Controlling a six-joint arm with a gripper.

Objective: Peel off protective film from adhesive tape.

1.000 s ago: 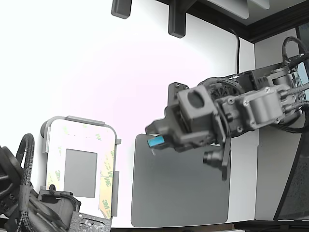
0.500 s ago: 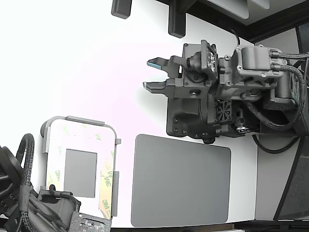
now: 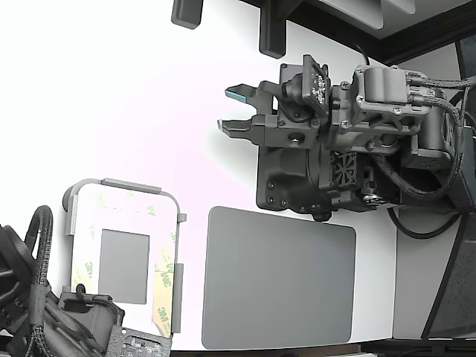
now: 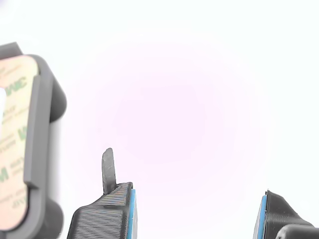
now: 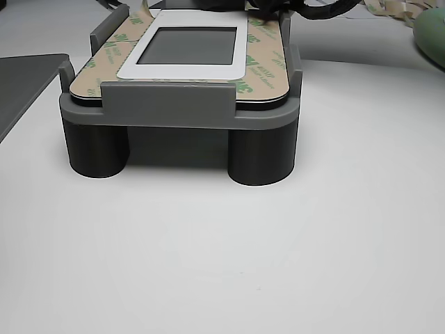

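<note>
One gripper agape, protective film partly cable-hidden

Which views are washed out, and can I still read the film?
Exterior view: table blown out white, protective film faint. Wrist view: heavily overexposed with a pinkish cast; film at the edge, slightly soft. Other view: evenly lit, film logos clear.

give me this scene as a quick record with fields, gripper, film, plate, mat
gripper: gripper open, empty, over bare white table, apart from the plate
film: protective film with green 3M print, lying along the plate's border
plate: white plate with a grey rectangle in its middle, seated in a grey holder
mat: dark grey mat flat on the table, on the exterior view's right of the holder
</note>
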